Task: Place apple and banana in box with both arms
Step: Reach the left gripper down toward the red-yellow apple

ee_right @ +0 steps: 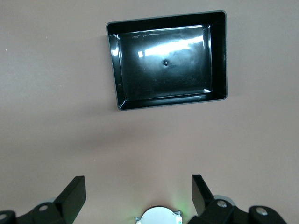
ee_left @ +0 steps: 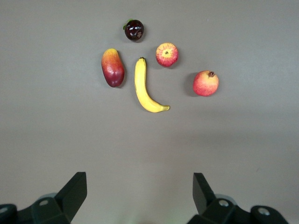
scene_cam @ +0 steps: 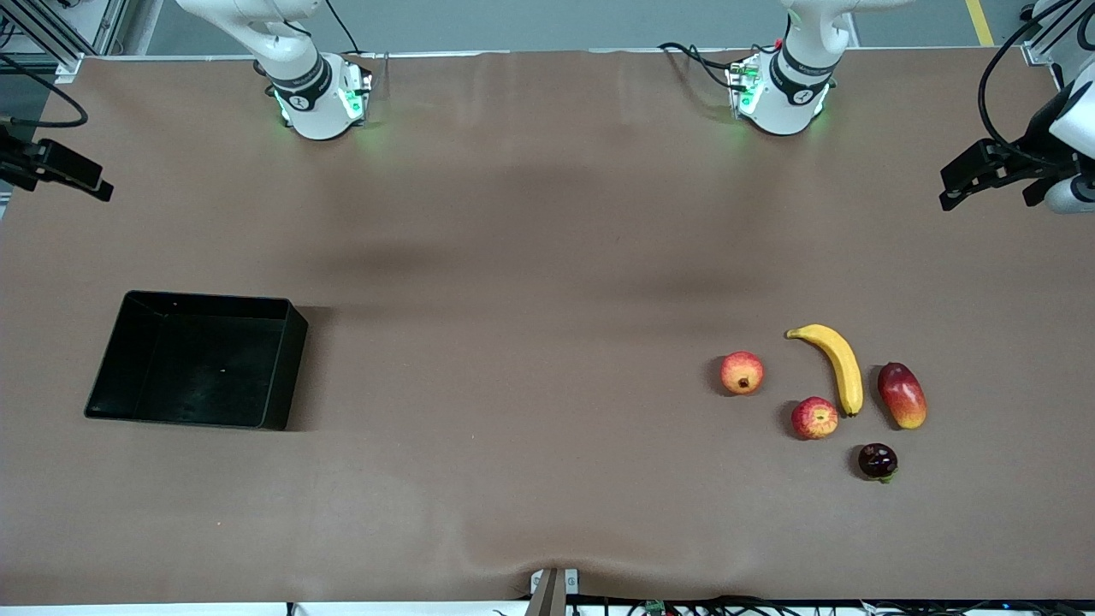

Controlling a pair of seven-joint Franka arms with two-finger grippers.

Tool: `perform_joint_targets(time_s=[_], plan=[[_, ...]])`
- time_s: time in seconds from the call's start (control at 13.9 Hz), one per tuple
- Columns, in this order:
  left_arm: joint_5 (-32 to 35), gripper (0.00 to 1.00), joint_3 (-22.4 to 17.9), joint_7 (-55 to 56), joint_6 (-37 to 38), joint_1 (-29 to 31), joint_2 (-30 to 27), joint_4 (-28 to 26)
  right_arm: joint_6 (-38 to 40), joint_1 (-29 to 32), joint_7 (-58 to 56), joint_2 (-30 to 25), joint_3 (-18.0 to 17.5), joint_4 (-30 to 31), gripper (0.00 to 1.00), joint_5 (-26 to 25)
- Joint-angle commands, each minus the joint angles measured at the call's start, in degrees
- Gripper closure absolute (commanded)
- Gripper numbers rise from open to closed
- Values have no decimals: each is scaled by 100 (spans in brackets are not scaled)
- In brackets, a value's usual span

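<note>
The banana [ee_left: 145, 87] and apple [ee_left: 167, 54] lie toward the left arm's end (box [ee_right: 218, 56] well apart); both arms' fingers are spread, empty.

Three spare fruits on the worktop [scene_cam: 513, 257]

Pomegranate [scene_cam: 742, 373] lies toward the right arm's end of the mango [scene_cam: 902, 394]; plum [scene_cam: 878, 460] sits nearer the camera than the mango.

small round red-and-yellow apple [scene_cam: 814, 418] sits just beside the curved yellow banana [scene_cam: 837, 363] lying flat; shallow black plastic box [scene_cam: 111, 368] stands well apart, empty.
</note>
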State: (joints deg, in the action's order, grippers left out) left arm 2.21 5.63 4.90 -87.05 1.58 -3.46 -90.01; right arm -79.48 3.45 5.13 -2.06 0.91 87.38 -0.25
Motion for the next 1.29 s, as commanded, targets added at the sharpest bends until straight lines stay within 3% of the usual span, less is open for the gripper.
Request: perform_joint_targets(time_s=[0.0, 0.43, 0.65, 1.0, 1.22], plan=[[-98, 0, 8, -130, 83, 26, 30, 45, -33, 138, -12, -22, -21, -1, 0, 7], [-18, 0, 8, -112, 47, 17, 239, 142, 11, 182, -12, -5, -30, 34, 0, -19], [-27, 0, 8, 20, -171, 70, 468, -165, 46, 287, -21, 83, -21, 95, 0, -72], [-27, 0, -10, 116, -2189, 298, 758, -1499, 55, 515, -56, 312, -21, 358, 0, -63], [-53, 0, 8, 116, -3157, 255, 1539, -1475, -50, 622, -82, 382, -21, 516, 0, -89]])
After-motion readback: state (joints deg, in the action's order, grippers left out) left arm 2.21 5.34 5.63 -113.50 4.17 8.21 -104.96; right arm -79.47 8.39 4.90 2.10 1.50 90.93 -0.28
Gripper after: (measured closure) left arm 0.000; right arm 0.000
